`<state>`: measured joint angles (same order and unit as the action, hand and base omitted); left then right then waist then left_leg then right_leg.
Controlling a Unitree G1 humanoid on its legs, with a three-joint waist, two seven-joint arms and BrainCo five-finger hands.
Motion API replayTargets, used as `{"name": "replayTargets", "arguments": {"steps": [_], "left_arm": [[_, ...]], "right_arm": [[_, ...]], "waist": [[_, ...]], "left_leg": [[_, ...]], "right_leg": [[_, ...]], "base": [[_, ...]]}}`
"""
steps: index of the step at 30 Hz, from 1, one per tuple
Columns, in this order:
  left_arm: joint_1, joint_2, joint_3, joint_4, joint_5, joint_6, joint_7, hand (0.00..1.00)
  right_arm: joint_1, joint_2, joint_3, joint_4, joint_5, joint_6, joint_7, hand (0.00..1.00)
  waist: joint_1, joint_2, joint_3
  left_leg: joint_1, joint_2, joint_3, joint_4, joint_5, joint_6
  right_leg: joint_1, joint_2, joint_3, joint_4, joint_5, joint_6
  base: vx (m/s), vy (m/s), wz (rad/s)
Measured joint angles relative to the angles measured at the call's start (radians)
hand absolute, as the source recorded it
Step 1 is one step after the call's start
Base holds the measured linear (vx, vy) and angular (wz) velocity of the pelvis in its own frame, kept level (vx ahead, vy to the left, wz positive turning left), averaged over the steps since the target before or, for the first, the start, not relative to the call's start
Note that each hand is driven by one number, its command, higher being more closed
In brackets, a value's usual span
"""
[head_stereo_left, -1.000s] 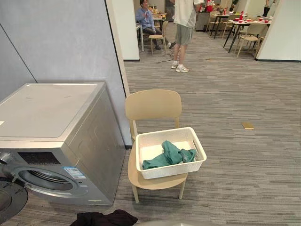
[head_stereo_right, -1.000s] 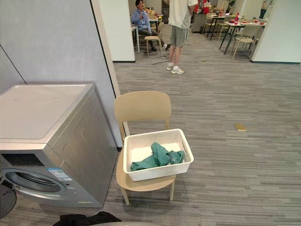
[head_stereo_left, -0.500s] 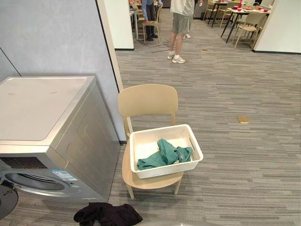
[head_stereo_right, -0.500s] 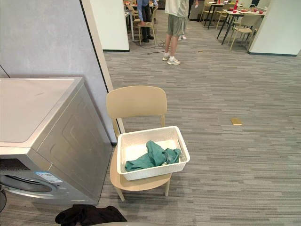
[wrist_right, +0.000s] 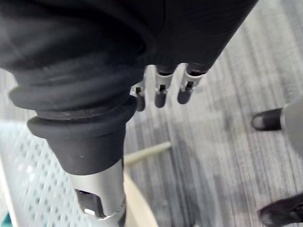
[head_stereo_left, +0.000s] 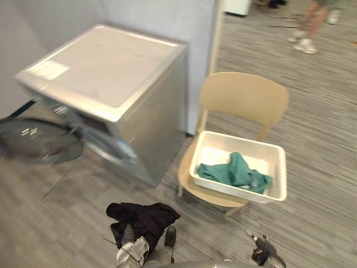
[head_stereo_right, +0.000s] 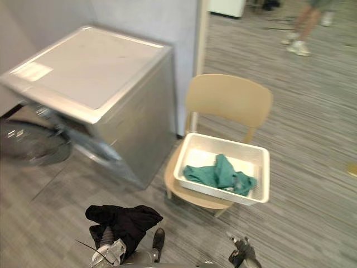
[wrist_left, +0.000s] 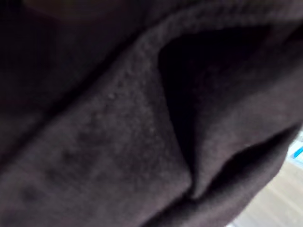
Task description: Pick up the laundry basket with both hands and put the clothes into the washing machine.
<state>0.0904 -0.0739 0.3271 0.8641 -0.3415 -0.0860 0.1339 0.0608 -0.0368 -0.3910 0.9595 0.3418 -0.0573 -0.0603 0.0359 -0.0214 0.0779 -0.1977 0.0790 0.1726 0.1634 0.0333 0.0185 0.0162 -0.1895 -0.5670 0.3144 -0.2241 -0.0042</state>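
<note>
Black first: recording a garment (head_stereo_left: 142, 216) bunched just beyond the left hand (head_stereo_left: 131, 252), touching or overlapping it. Failing to read that hand's grip, with dark cloth crowding its wrist view. Finding the right hand (wrist_right: 162, 97) hanging slack, fingers straight, holding nothing, well apart from the basket (head_stereo_left: 240, 192). Locating that white basket further out, sitting on the chair (head_stereo_left: 244, 99) seat, green clothes (head_stereo_left: 234, 171) lying inside, untouched. Noting the washer (head_stereo_left: 106, 70) beside the chair, door (head_stereo_left: 39, 139) standing open. Sighting a person's legs (head_stereo_left: 305, 28) far beyond. Judging the lift not yet begun. Flagging risks: snagging or dragging the black garment during the reach, through cloth caught on the left hand; gripping the basket rim unevenly, tipping clothes out; nudging the basket off the seat edge with a one-sided push; clipping the open door while turning toward the washer.
</note>
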Motion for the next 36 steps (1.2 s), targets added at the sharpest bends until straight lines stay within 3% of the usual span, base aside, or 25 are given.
{"name": "replayTargets", "arguments": {"steps": [3,4,5,6,7,9,11,12,13,14,15,16,18,20,21,24,25,26,28,30,32,34,36], "left_arm": [[0.012,0.011,-0.018,0.023,0.000,0.000,-0.001,1.00],[0.008,0.015,-0.022,0.035,0.000,-0.001,-0.001,1.00],[0.005,0.020,-0.031,0.054,0.000,0.000,-0.001,1.00],[0.005,0.032,-0.042,0.075,0.000,0.000,-0.001,1.00],[-0.004,0.063,-0.061,0.097,0.000,0.002,-0.001,1.00],[-0.002,0.092,-0.084,0.102,0.000,0.005,-0.002,1.00],[0.003,0.099,-0.125,0.106,0.002,0.007,-0.003,1.00],[0.001,0.097,-0.133,0.107,0.002,0.007,-0.003,1.00],[-0.002,0.096,-0.148,0.107,0.010,0.007,-0.008,1.00],[-0.007,0.097,-0.170,0.107,0.014,0.007,-0.021,1.00],[-0.008,0.099,-0.178,0.108,0.021,0.007,-0.022,1.00],[-0.009,0.110,-0.190,0.109,0.023,0.007,-0.022,1.00],[-0.005,0.135,-0.193,0.120,0.022,0.010,-0.021,1.00],[0.008,0.145,-0.180,0.128,0.029,0.013,-0.024,1.00],[0.013,0.149,-0.154,0.130,0.036,0.015,-0.025,1.00],[0.015,0.125,-0.077,0.168,0.053,0.030,-0.029,1.00],[0.016,0.114,-0.071,0.168,0.055,0.035,-0.029,1.00],[0.018,0.104,-0.065,0.166,0.072,0.037,-0.035,1.00],[0.016,0.095,-0.039,0.166,0.082,0.040,-0.047,1.00],[0.018,0.074,-0.029,0.154,0.081,0.038,-0.047,1.00],[0.011,0.042,-0.030,0.105,0.081,0.038,-0.047,1.00],[0.007,0.015,-0.049,0.076,0.081,0.037,-0.048,1.00],[0.008,0.012,-0.072,0.063,0.098,0.035,-0.052,1.00]], "right_arm": [[-0.026,-0.004,-0.031,0.044,-0.013,0.010,-0.004,0.00],[-0.031,-0.008,-0.036,0.055,-0.021,0.016,-0.005,0.00],[-0.035,-0.015,-0.044,0.073,-0.027,0.019,-0.007,0.00],[-0.055,-0.025,-0.046,0.093,-0.030,0.025,-0.010,0.00],[-0.072,-0.006,-0.045,0.098,-0.031,0.026,-0.009,0.00],[-0.080,0.012,-0.045,0.096,-0.031,0.026,-0.006,0.00],[-0.070,0.002,-0.042,0.096,-0.030,0.030,-0.005,0.00],[-0.070,-0.004,-0.040,0.096,-0.030,0.032,-0.004,0.00],[-0.072,-0.014,-0.039,0.096,-0.031,0.037,-0.003,0.00],[-0.075,-0.025,-0.033,0.096,-0.033,0.041,-0.002,0.00],[-0.074,-0.026,-0.029,0.096,-0.034,0.043,-0.002,0.00],[-0.070,-0.021,-0.017,0.098,-0.034,0.046,-0.001,0.00],[-0.060,-0.009,-0.013,0.116,-0.034,0.046,0.005,0.00],[-0.042,-0.005,-0.012,0.117,-0.032,0.045,0.015,0.00],[-0.031,0.001,-0.013,0.117,-0.030,0.045,0.020,0.00],[-0.003,0.031,-0.048,0.124,-0.026,0.044,0.022,0.00],[0.009,0.036,-0.055,0.124,-0.024,0.044,0.022,0.00],[0.029,0.044,-0.078,0.125,-0.013,0.044,0.021,0.00],[0.054,0.054,-0.114,0.125,0.006,0.042,0.018,0.00],[0.056,0.064,-0.121,0.113,0.013,0.040,0.016,0.00],[0.051,0.056,-0.099,0.069,0.023,0.035,0.018,0.00],[0.050,0.050,-0.085,0.045,0.023,0.033,0.017,0.00],[0.036,0.046,-0.042,0.035,0.029,0.026,0.017,0.00]], "waist": [[-0.025,0.009,0.000],[-0.024,0.014,-0.001],[-0.020,0.027,-0.007],[-0.021,0.040,-0.010],[-0.019,0.019,0.001],[-0.020,0.004,0.008],[-0.020,0.025,-0.002],[-0.020,0.037,-0.009],[-0.020,0.055,-0.020],[-0.020,0.081,-0.023],[-0.021,0.090,-0.024],[-0.025,0.097,-0.023],[-0.025,0.091,-0.019],[-0.027,0.075,-0.014],[-0.031,0.051,-0.017],[-0.054,0.024,-0.016],[-0.055,0.021,-0.018],[-0.071,0.013,-0.028],[-0.074,-0.003,-0.042],[-0.064,0.019,-0.049],[-0.071,0.062,-0.040],[-0.067,0.082,-0.036],[-0.054,0.078,-0.036]], "left_leg": [[0.002,0.066,-0.003,0.061,-0.013,-0.007],[0.005,0.074,-0.023,0.053,-0.014,-0.026],[0.024,0.078,-0.052,0.018,-0.020,-0.118],[0.046,0.069,-0.055,-0.025,-0.065,-0.147],[0.046,0.043,-0.052,-0.022,-0.082,-0.125],[0.027,0.014,-0.051,0.052,-0.126,-0.098],[-0.009,-0.031,-0.056,0.184,-0.215,-0.050],[-0.020,-0.041,-0.060,0.195,-0.225,-0.038],[-0.031,-0.058,-0.062,0.201,-0.235,-0.020],[-0.038,-0.085,-0.074,0.193,-0.244,-0.005],[-0.037,-0.094,-0.083,0.184,-0.247,0.001],[-0.023,-0.103,-0.094,0.171,-0.249,0.011],[0.047,-0.120,-0.141,0.105,-0.242,0.036],[0.108,-0.132,-0.156,0.044,-0.218,0.048],[0.144,-0.137,-0.170,0.009,-0.208,0.054],[0.220,-0.139,-0.212,-0.050,-0.195,0.053],[0.231,-0.139,-0.224,-0.054,-0.196,0.051],[0.231,-0.145,-0.254,-0.045,-0.211,0.043],[0.253,-0.143,-0.274,0.006,-0.266,0.021],[0.232,-0.122,-0.213,0.139,-0.299,-0.027],[0.101,-0.070,-0.139,0.483,-0.315,-0.073],[0.018,-0.024,-0.116,0.691,-0.302,-0.097],[-0.019,0.032,-0.094,0.772,-0.304,-0.093]], "right_leg": [[0.010,-0.049,-0.033,0.037,0.000,0.001],[0.013,-0.050,-0.033,0.032,-0.002,0.007],[0.016,-0.051,-0.033,0.020,-0.002,0.035],[0.025,-0.051,-0.033,-0.007,0.009,0.061],[0.034,-0.073,-0.031,-0.029,0.037,0.107],[0.052,-0.105,-0.030,-0.035,0.066,0.146],[0.063,-0.166,-0.025,0.004,0.094,0.173],[0.052,-0.180,-0.025,0.021,0.109,0.173],[0.023,-0.206,-0.021,0.060,0.133,0.162],[-0.030,-0.243,-0.012,0.143,0.176,0.099],[-0.050,-0.253,0.002,0.179,0.180,0.036],[-0.097,-0.235,0.098,0.242,0.169,-0.045],[-0.130,-0.110,0.289,0.324,0.074,0.010],[-0.156,-0.020,0.339,0.368,0.001,0.019],[-0.183,0.055,0.376,0.368,-0.041,0.029],[-0.259,0.227,0.429,0.202,-0.057,0.029],[-0.267,0.243,0.441,0.156,-0.052,0.024],[-0.264,0.252,0.475,0.050,0.001,-0.025],[-0.232,0.247,0.456,0.037,0.087,-0.075],[-0.183,0.257,0.452,0.001,0.091,-0.082],[-0.112,0.279,0.438,-0.046,0.080,-0.100],[-0.066,0.290,0.438,-0.060,0.074,-0.108],[-0.036,0.288,0.475,-0.073,0.073,-0.109]], "base": [[0.05,0.066,1.17],[0.07,0.122,0.64],[0.10,0.216,0.25],[0.11,0.312,0.15],[0.07,0.298,0.05],[0.05,0.251,0.06],[0.07,0.387,0.13],[0.03,0.292,0.15],[0.04,0.383,0.12],[0.04,0.377,0.13],[0.04,0.416,0.24],[0.04,0.268,0.29],[0.08,0.208,0.38],[0.08,0.064,0.37],[0.11,-0.005,0.45],[0.19,-0.071,0.48],[0.24,-0.076,0.65],[0.19,-0.051,0.63],[0.32,-0.079,0.48],[0.37,-0.081,0.10],[0.28,-0.058,0.14],[0.16,0.022,0.01],[0.12,0.044,-0.39]]}}
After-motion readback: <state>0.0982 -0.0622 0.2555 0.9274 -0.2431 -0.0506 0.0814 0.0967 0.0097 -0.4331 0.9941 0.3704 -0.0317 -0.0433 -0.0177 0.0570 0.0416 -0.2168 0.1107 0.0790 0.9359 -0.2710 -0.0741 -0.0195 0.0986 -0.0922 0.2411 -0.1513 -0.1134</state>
